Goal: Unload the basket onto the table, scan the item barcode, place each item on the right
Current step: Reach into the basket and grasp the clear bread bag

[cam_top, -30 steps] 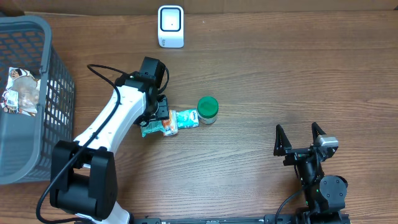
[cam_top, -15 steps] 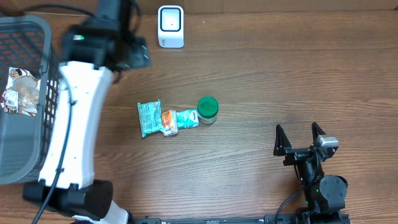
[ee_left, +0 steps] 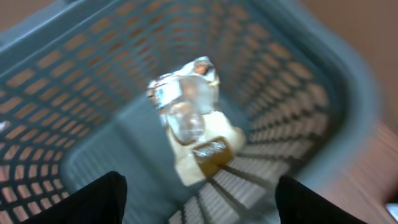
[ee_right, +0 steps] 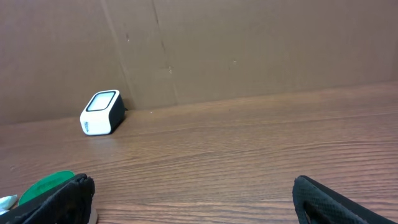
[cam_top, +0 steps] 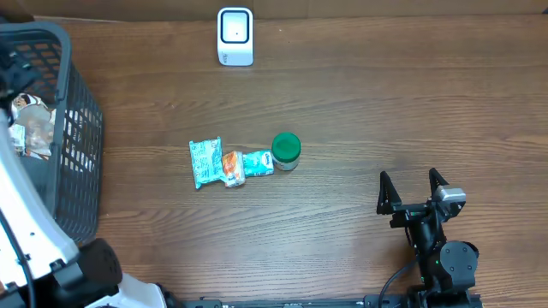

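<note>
Since left gripper and right gripper both gape empty, centre left over crinkled pale packet in grey mesh basket before closing.

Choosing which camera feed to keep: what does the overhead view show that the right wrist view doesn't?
Only overhead: the grey plastic mesh basket holding a crumpled foil packet, and the teal snack packets in full. Only right wrist: the upright face of the brown cardboard wall. Both: the white box-shaped scanner, the green-lidded jar, the wooden table.
</note>
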### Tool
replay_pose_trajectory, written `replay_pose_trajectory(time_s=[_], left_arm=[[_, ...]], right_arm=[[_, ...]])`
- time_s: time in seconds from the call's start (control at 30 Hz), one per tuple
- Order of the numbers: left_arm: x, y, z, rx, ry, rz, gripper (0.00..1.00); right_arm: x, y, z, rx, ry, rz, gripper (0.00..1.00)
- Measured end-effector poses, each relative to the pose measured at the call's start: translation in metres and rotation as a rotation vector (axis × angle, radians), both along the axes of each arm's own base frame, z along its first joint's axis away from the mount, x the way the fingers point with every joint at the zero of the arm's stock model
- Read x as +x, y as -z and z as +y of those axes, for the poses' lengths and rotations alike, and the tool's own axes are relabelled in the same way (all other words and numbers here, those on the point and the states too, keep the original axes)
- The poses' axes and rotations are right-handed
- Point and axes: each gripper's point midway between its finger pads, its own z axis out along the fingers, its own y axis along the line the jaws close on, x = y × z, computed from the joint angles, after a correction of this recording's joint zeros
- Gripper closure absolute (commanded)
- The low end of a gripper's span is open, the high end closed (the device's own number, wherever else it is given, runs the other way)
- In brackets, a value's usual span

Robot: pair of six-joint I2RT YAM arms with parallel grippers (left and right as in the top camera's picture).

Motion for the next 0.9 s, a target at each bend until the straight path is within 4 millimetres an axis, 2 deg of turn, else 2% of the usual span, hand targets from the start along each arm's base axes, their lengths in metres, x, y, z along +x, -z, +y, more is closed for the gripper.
replay_pose_trajectory(time_s=[0.2, 0.4, 0.6, 0.77, 0.9], left_arm=[[0.007, 0.064, 0.045, -0.09, -0.072, 0.052, 0.2], [0.046, 0.137, 0.064, -0.138, -0.028, 0.13, 0.14], [0.08, 0.198, 0.071, -0.159, 0.012, 0.17, 0.09], [0.093, 0.233, 0.065, -0.183, 0.037, 0.211, 0.09], [0.095, 0.257, 0.061, -0.209, 0.044, 0.25, 0.11]], right_arm=[[0.0, 0.0, 0.0, 0.0, 0.0, 0.0, 0.0], [0.0, 0.0, 0.0, 0.0, 0.0, 0.001, 0.0], [0.0, 0.0, 0.0, 0.0, 0.0, 0.0, 0.0], [0.0, 0.0, 0.0, 0.0, 0.0, 0.0, 0.0], [0.0, 0.0, 0.0, 0.0, 0.0, 0.0, 0.0]])
